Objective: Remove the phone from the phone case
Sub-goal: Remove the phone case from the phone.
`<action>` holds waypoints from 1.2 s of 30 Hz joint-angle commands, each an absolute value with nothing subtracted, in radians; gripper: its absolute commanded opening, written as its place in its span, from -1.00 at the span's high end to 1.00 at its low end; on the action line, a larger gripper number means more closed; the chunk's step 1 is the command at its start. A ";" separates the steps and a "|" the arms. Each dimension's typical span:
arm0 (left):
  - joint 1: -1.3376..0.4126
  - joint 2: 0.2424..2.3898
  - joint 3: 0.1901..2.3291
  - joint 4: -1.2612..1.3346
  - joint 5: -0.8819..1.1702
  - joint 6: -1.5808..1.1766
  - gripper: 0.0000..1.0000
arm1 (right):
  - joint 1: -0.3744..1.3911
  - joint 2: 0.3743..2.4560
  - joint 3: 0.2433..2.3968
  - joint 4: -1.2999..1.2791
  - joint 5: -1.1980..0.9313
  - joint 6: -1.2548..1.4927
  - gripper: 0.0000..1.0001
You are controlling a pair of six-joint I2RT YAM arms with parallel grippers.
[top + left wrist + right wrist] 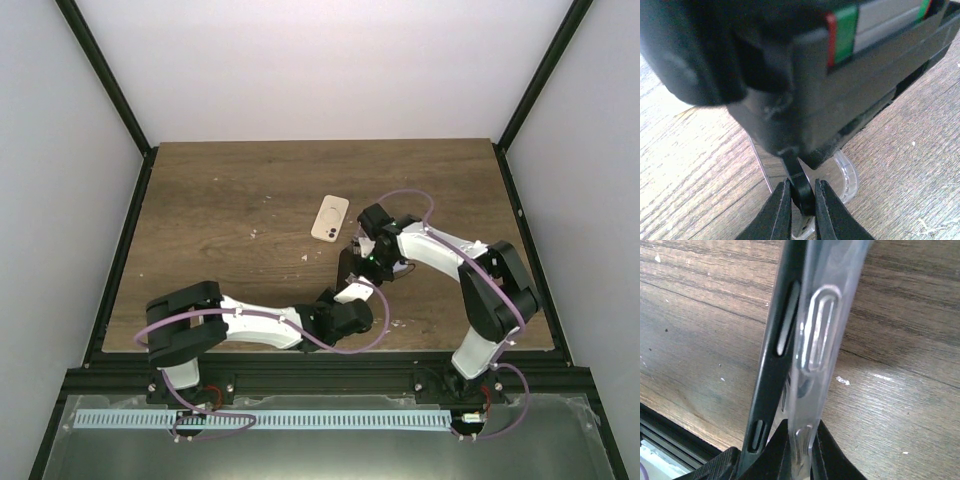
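Note:
A black phone [771,371] stands on edge, partly peeled away from its clear phone case [826,335]. My right gripper [802,452] is shut on the clear case's edge, and the phone's side with its slots leans off to the left of it. My left gripper [802,207] is shut on a thin black edge of the phone [801,186], with the case's clear rim [849,176] curving just behind. In the top view both grippers meet over the table's middle, left gripper [350,287] below, right gripper [363,262] above, with the dark phone [346,266] between them.
A beige phone-shaped thing [330,218] lies flat on the wooden table [220,220], just up and left of the grippers. The right arm's black body [790,65] fills the upper part of the left wrist view. Small white crumbs dot the wood.

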State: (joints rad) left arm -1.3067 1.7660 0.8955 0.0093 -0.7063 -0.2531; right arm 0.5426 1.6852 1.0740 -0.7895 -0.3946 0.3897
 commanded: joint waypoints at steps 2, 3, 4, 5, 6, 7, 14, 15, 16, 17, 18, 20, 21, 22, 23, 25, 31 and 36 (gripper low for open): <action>-1.299 1.746 0.882 -0.080 -0.753 -0.223 1.00 | 0.525 1.671 1.071 -0.820 -0.175 0.311 0.99; -1.298 1.741 0.881 -0.075 -0.756 -0.223 1.00 | 0.525 1.656 1.055 -0.813 -0.180 0.311 0.99; -1.298 1.735 0.878 -0.070 -0.762 -0.226 1.00 | 0.525 1.640 1.039 -0.805 -0.193 0.309 0.99; -1.296 1.728 0.871 -0.055 -0.764 -0.230 1.00 | 0.525 1.632 1.027 -0.795 -0.216 0.303 0.99; -1.295 1.719 0.861 -0.039 -0.765 -0.232 1.00 | 0.525 1.631 1.025 -0.789 -0.233 0.301 0.99; -1.293 1.713 0.854 -0.028 -0.768 -0.237 1.00 | 0.525 1.629 1.030 -0.787 -0.245 0.300 0.99; -1.281 1.672 0.795 0.048 -0.750 -0.231 1.00 | 0.522 1.598 1.068 -0.795 -0.298 0.305 0.99; -1.277 1.666 0.790 0.057 -0.743 -0.228 1.00 | 0.522 1.593 1.059 -0.796 -0.297 0.304 0.99; -1.273 1.662 0.784 0.064 -0.736 -0.225 1.00 | 0.522 1.586 1.049 -0.793 -0.292 0.303 0.99; -1.268 1.658 0.784 0.069 -0.731 -0.222 1.00 | 0.521 1.578 1.037 -0.790 -0.284 0.302 0.99; -1.264 1.654 0.780 0.071 -0.728 -0.220 1.00 | 0.521 1.571 1.024 -0.785 -0.273 0.301 0.99; -1.255 1.642 0.770 0.080 -0.727 -0.216 1.00 | 0.520 1.557 1.005 -0.777 -0.254 0.300 0.99; -1.249 1.635 0.762 0.088 -0.727 -0.217 1.00 | 0.520 1.553 0.996 -0.774 -0.245 0.300 0.99; -1.242 1.626 0.753 0.095 -0.722 -0.221 1.00 | 0.520 1.551 0.993 -0.772 -0.241 0.299 0.99; -1.235 1.617 0.743 0.103 -0.716 -0.224 1.00 | 0.520 1.551 0.991 -0.770 -0.241 0.301 0.99; -1.222 1.603 0.728 0.114 -0.704 -0.233 1.00 | 0.519 1.556 0.994 -0.767 -0.245 0.302 0.99; -1.212 1.582 0.710 0.110 -0.691 -0.240 1.00 | 0.520 1.574 1.003 -0.765 -0.252 0.304 0.99; -1.210 1.577 0.699 0.116 -0.681 -0.249 1.00 | 0.520 1.575 0.998 -0.758 -0.257 0.304 0.99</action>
State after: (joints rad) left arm -1.2381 1.6135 0.7349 0.1917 -0.5991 -0.2390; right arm 0.5468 1.5723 1.0107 -0.6991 -0.4004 0.3710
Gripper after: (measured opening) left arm 0.096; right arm 0.062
